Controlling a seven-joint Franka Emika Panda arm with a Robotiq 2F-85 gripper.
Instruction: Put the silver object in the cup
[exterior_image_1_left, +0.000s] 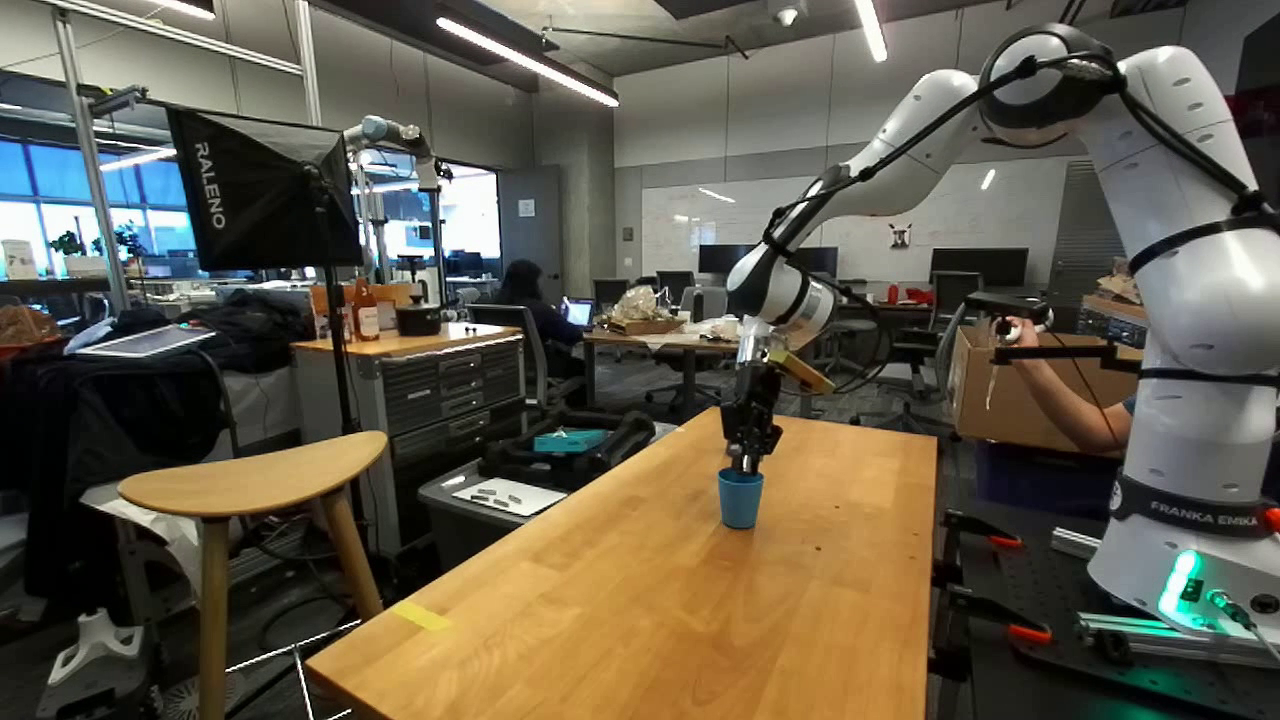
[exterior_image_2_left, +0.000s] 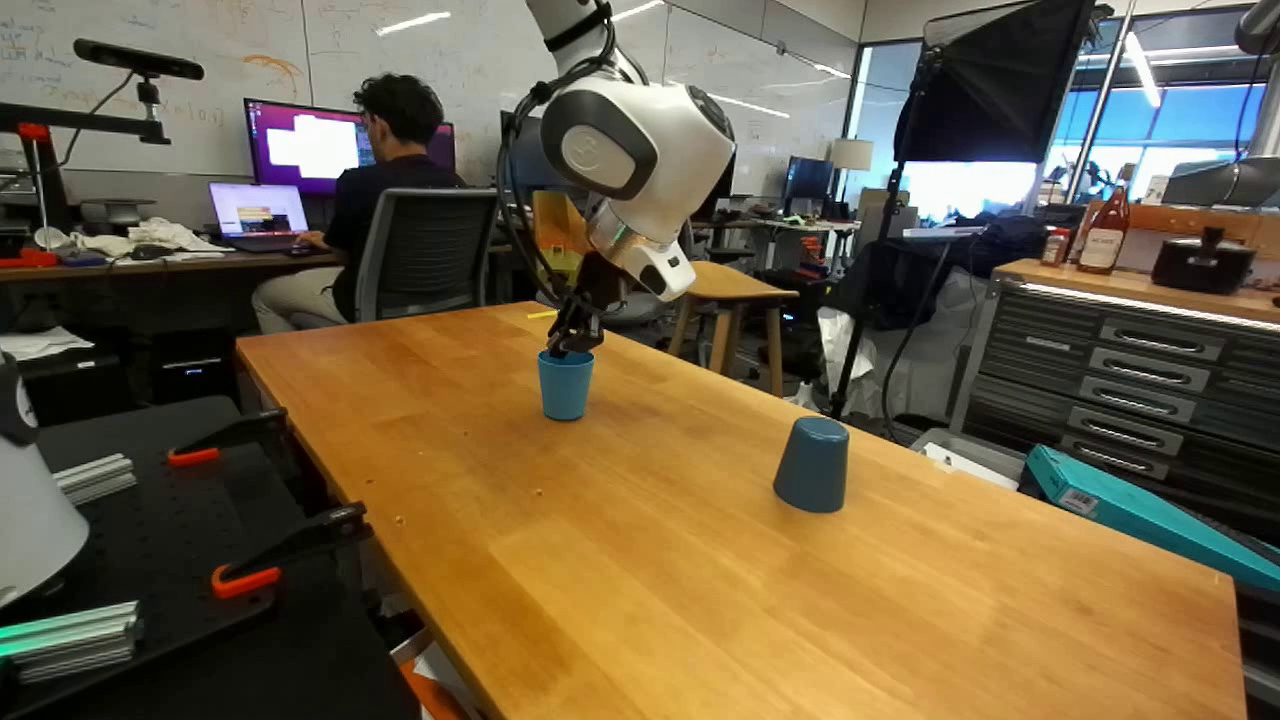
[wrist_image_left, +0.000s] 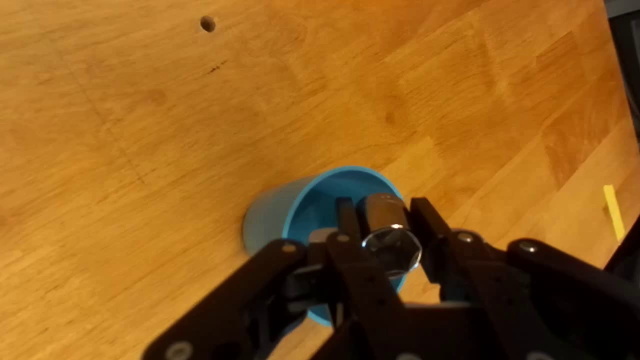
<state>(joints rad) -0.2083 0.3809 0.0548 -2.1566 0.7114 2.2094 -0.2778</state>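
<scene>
The bright blue cup (exterior_image_1_left: 741, 502) stands upright on the wooden table, mouth up. It also shows in an exterior view (exterior_image_2_left: 566, 388) and in the wrist view (wrist_image_left: 270, 215). My gripper (wrist_image_left: 382, 207) points down over the cup's mouth, its fingertips at about rim height; it shows in both exterior views (exterior_image_1_left: 750, 450) (exterior_image_2_left: 574, 342). It is opening around the silver object (wrist_image_left: 384, 212), a shiny cylinder with a hollow-looking end. The silver object's lower end is at or just inside the cup's mouth, near one side of the rim. In an exterior view only a bit of it (exterior_image_1_left: 744, 464) shows.
A darker blue cup (exterior_image_2_left: 812, 465) stands upside down farther along the wooden table (exterior_image_2_left: 620, 560). Yellow tape (exterior_image_1_left: 422, 615) lies near a table corner. A stool (exterior_image_1_left: 260, 475) stands beside the table. Clamps (exterior_image_1_left: 990, 530) sit along the edge on the robot's side.
</scene>
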